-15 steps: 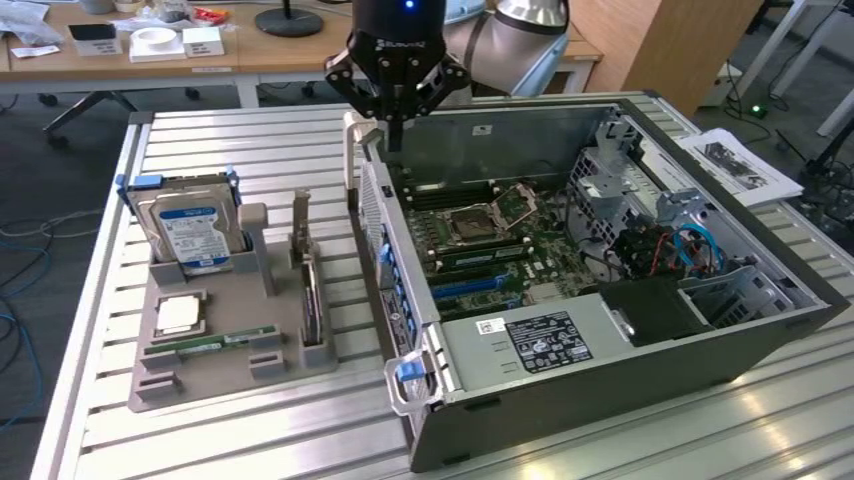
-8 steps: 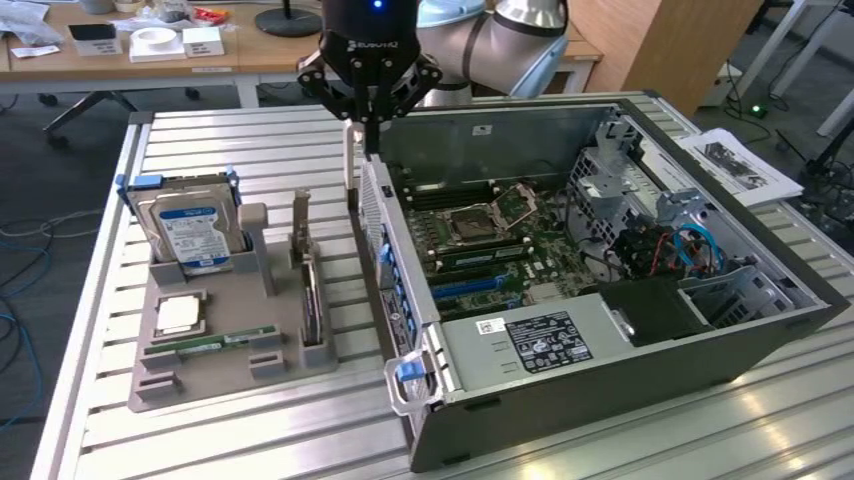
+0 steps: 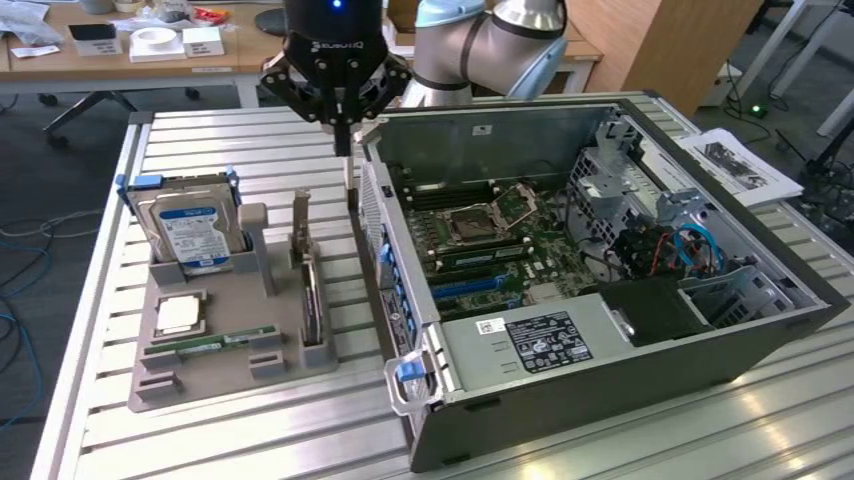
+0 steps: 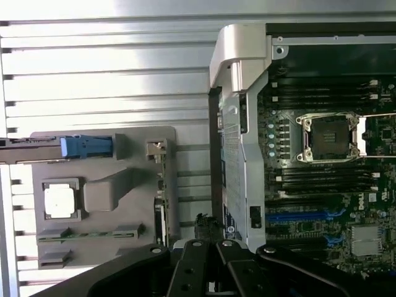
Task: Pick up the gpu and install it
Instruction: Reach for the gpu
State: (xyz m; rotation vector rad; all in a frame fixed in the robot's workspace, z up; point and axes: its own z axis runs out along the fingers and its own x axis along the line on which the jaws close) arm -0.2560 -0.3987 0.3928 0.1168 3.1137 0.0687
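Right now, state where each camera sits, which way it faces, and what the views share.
Exterior view: off the arm, high up, looking down slantwise at the slatted metal table, grey parts tray and open black computer case; the grey-blue arm and its shut black jaws show.
Wrist view: on the wrist, facing straight down past the jaws' linkage.
Shared: the tray, the case, and the dark flat gpu card standing in the tray.
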